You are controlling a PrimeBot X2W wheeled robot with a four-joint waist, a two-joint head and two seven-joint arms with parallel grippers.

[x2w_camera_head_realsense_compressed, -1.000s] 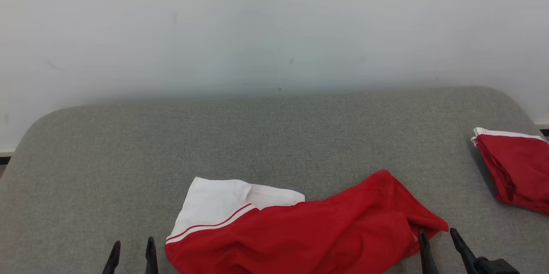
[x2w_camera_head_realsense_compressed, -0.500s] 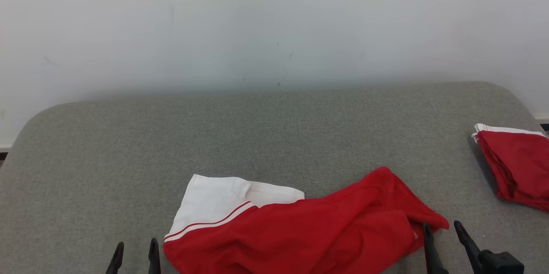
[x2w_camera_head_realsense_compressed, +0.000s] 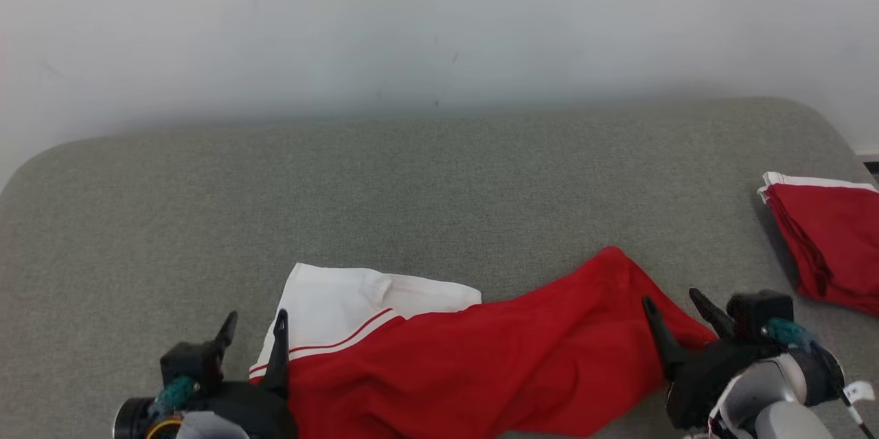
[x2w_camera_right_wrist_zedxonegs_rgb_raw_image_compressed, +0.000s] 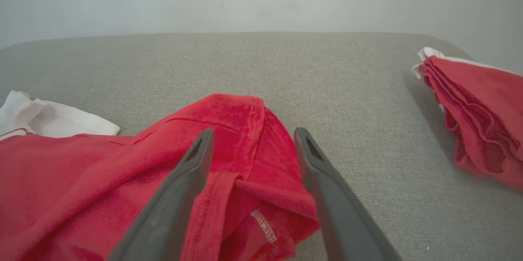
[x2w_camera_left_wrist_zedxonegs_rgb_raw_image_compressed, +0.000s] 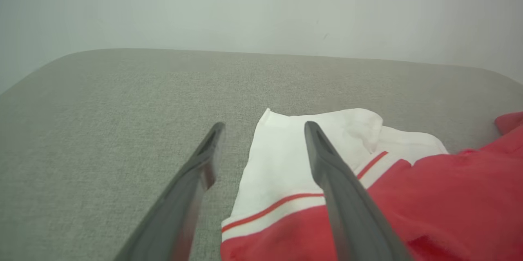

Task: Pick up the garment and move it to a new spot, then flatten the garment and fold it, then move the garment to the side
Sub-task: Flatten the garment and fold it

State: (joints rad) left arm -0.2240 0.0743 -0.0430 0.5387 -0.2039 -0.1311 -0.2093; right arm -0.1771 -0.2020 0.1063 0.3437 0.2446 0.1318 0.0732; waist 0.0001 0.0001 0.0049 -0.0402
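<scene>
Left gripper (x2w_camera_head_realsense_compressed: pixel 256 316) hangs spread wide with nothing in it; right gripper (x2w_camera_head_realsense_compressed: pixel 669 296) is likewise spread and empty. We see the garment (x2w_camera_head_realsense_compressed: pixel 481 363), red with a white striped end, lying crumpled on the grey padded table (x2w_camera_head_realsense_compressed: pixel 412 185) at its near edge, straight ahead of both tools. Its long axis runs left to right, across the way the fingers point rather than along it. White end sits at the left gripper and bunched red end at the right gripper, so each arm is nearer its own end and neither needs to cross.

In the left wrist view one finger lies over white cloth and the other over bare table, so the garment's side edge falls between the jaws. In the right wrist view the fingers flank a rolled red hem. We can't tell whether any fingertip touches cloth; possibly just above it.

We judge this as the first pick-up, two-handed, not yet closed. A folded red stack (x2w_camera_head_realsense_compressed: pixel 831 246) sits well apart at the far right.
</scene>
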